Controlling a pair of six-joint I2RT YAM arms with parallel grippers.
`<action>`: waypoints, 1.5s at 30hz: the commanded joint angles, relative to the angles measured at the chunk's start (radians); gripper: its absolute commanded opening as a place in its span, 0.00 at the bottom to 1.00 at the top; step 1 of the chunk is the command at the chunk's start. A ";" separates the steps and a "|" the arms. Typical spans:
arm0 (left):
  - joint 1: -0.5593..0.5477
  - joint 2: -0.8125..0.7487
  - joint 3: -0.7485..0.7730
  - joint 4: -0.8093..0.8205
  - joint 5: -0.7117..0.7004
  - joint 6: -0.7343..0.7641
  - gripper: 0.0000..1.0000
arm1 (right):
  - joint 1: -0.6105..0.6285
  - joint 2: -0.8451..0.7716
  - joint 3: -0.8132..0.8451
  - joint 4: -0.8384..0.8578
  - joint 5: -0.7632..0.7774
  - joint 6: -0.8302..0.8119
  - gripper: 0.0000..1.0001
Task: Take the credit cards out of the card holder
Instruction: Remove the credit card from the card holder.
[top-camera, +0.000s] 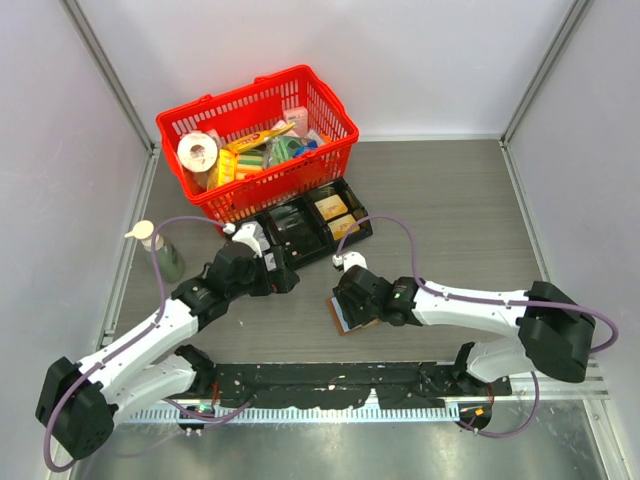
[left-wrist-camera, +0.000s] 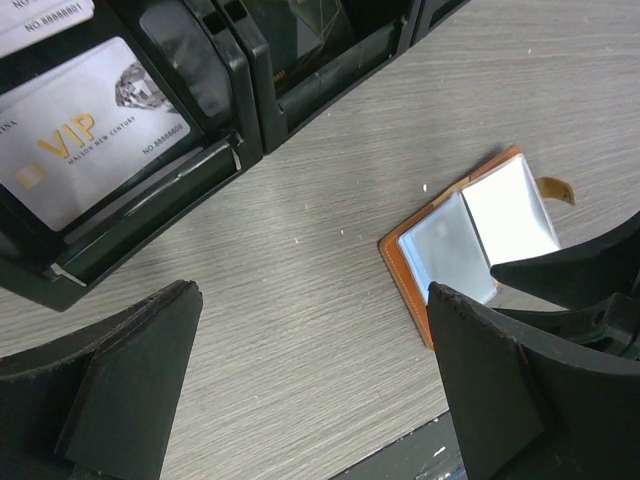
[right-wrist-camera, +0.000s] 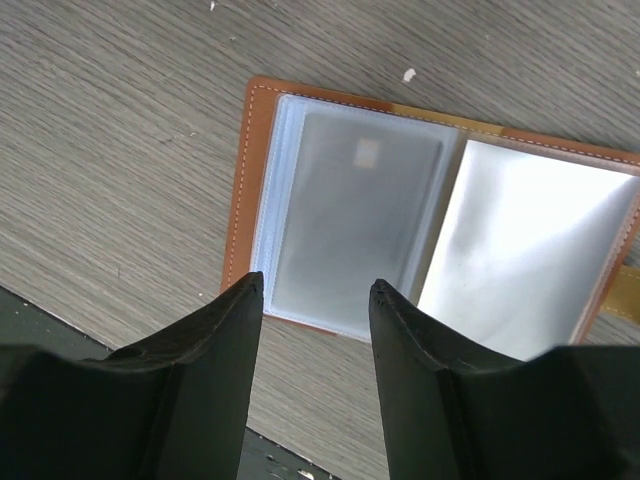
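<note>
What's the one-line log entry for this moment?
card holder: open on table | card: in its sleeve | right gripper: open, above holder edge | left gripper: open, near tray

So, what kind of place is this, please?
Probably a robot test cell in a lab: plain white walls enclose the table, the left arm and right arm stand on a black rail, and a basket holds mixed props.

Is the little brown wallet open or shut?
Open. The card holder lies spread flat on the table, both pale inner faces up, with a card showing inside one sleeve.
</note>
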 joint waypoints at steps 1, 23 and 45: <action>0.005 0.046 0.020 0.069 0.063 -0.003 1.00 | 0.026 0.043 0.053 0.012 0.049 0.009 0.53; -0.081 0.167 0.030 0.167 0.122 -0.037 1.00 | 0.061 0.126 0.104 -0.071 0.142 -0.020 0.24; -0.119 0.193 0.018 0.212 0.096 -0.122 0.99 | -0.029 0.062 0.047 -0.030 0.098 0.017 0.58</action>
